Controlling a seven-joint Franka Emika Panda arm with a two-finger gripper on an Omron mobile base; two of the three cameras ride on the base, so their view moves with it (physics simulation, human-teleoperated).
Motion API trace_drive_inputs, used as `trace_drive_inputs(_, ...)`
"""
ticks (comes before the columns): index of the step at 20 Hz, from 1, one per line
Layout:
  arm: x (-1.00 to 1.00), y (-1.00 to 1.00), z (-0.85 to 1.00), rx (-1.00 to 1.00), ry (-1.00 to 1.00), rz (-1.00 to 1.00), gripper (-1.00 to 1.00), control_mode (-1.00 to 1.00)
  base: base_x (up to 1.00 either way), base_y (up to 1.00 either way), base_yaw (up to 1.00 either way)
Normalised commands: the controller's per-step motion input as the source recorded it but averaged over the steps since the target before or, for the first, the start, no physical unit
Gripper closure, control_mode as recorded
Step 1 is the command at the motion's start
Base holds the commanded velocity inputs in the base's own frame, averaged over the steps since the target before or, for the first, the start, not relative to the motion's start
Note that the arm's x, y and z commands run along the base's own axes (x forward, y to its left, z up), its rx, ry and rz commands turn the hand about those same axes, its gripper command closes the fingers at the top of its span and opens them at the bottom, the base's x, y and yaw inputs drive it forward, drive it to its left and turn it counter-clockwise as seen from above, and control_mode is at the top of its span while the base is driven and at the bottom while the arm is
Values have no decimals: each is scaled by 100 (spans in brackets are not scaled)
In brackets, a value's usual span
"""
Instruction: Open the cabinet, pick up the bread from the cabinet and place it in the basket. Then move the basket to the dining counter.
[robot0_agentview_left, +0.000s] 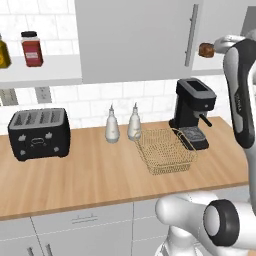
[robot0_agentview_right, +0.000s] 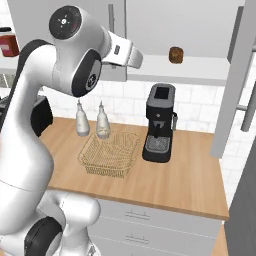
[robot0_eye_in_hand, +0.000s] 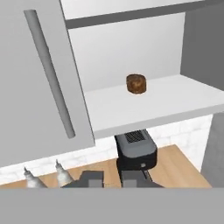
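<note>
Grey right door of the cabinet (robot0_agentview_right: 232, 85) swung open already, first step done. Dark-brown bread (robot0_eye_in_hand: 136, 83) resting alone on the white inner shelf, at about 12 o'clock from the gripper (robot0_eye_in_hand: 106, 178), well apart from it, not yet picked. Fingertips nearly pressed together with a narrow gap, pinching nothing. Golden wire basket (robot0_agentview_left: 166, 150) waiting empty on the wood worktop, just beside the coffee machine (robot0_agentview_left: 193, 111). Left to do: grasping bread, dropping into basket, carrying basket to dining counter.

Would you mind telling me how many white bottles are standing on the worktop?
2. The left white bottle and the right white bottle stand side by side behind the basket, between the toaster and the coffee machine.
</note>
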Motion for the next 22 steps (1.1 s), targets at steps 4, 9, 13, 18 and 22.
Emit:
trace_drive_inputs(4, 48, 48, 2, -5, 0, 10, -100, -100, 0, 0, 0)
trace_drive_inputs(9, 55, 23, 9, -14, 6, 1, -100, -100, 0, 0, 0)
trace_drive_inputs(13, 59, 9, 4, 0, 1, 8, -100, -100, 0, 0, 0)
trace_drive_inputs(18, 50, 13, 0, 3, 0, 7, -100, -100, 0, 0, 0)
trace_drive_inputs(22, 54, 46, 0, -9, 0, -1, -100, -100, 0, 0, 0)
